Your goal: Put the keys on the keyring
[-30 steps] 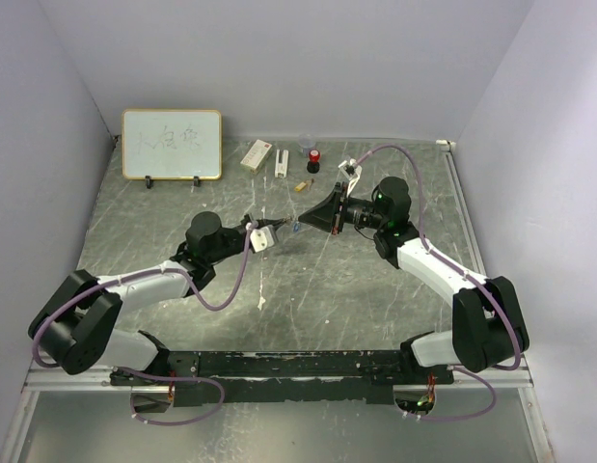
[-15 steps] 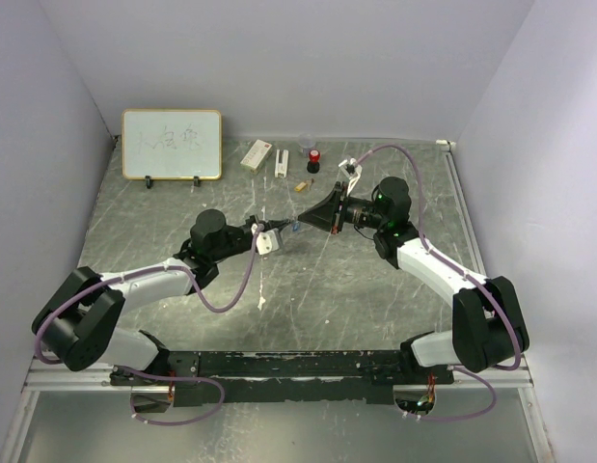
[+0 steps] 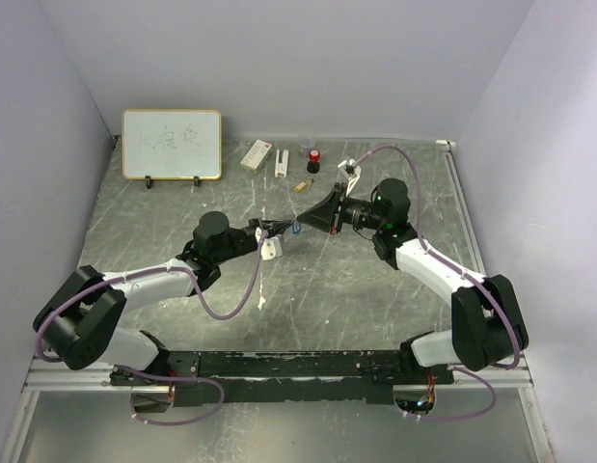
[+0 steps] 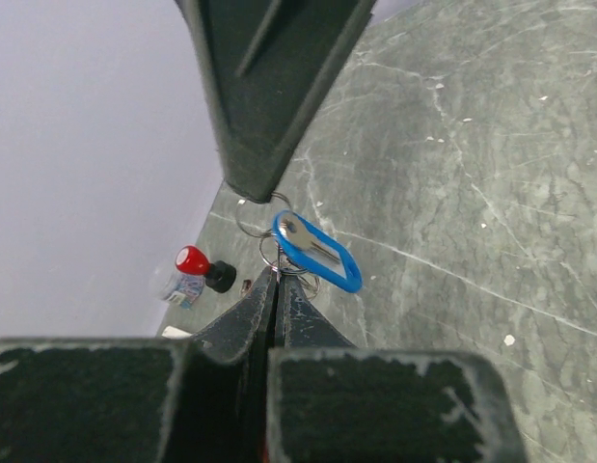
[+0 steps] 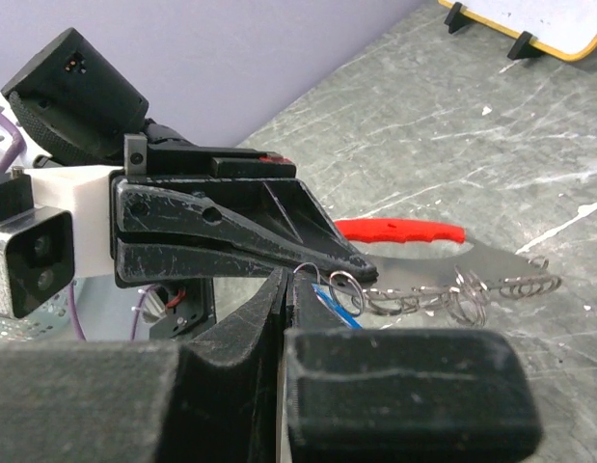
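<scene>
Both grippers meet tip to tip above the table's middle. My left gripper [image 3: 281, 230] [image 4: 277, 274] is shut, pinching thin silvery rings of the keyring [image 4: 279, 262]. Its red tag [image 5: 399, 231] and chain links [image 5: 452, 287] show beyond the left fingers in the right wrist view. My right gripper [image 3: 303, 221] [image 5: 290, 278] is shut on a fine wire ring [image 5: 344, 287] carrying the blue-headed key [image 4: 317, 253] [image 3: 296, 229], which hangs between the two tips. The tan-gold key [image 3: 301, 185] lies on the table farther back.
A whiteboard [image 3: 173, 143] stands at the back left. Along the back lie a white box with a red mark [image 3: 257, 154], a white piece [image 3: 281, 162] and a red-and-black cylinder [image 3: 313, 160] [image 4: 197, 265]. Purple walls close both sides.
My left gripper has slid right toward the right gripper's tip and its wrist has rolled. The right arm has hardly moved, and both grippers have stayed shut.
</scene>
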Controlling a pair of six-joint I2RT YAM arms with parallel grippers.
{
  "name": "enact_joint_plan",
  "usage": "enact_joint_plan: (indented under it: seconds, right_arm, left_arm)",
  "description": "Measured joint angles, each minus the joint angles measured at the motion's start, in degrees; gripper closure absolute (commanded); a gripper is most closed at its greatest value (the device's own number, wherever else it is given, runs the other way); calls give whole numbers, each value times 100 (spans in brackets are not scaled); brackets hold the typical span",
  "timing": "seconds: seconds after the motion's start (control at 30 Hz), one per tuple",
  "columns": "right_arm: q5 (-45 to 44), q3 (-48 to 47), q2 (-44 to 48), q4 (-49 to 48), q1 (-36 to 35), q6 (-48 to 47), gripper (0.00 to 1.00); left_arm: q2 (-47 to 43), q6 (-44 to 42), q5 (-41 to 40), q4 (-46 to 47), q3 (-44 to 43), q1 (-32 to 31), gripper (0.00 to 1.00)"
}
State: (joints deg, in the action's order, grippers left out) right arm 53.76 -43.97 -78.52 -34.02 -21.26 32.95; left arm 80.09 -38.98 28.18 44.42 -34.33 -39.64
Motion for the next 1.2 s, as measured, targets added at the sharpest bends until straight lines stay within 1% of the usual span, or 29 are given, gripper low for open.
enact_joint_plan:
  seconds: [0.27,1.2]
  right_arm:
    - [-22,149,-7,-44,-9,52,100]
    - [-212,160,-7,-155,-9,240,100]
  left_arm:
    - [0,-162,-160,195,0,-13,93]
    - [0,-586,-247,376,116,-101,93]
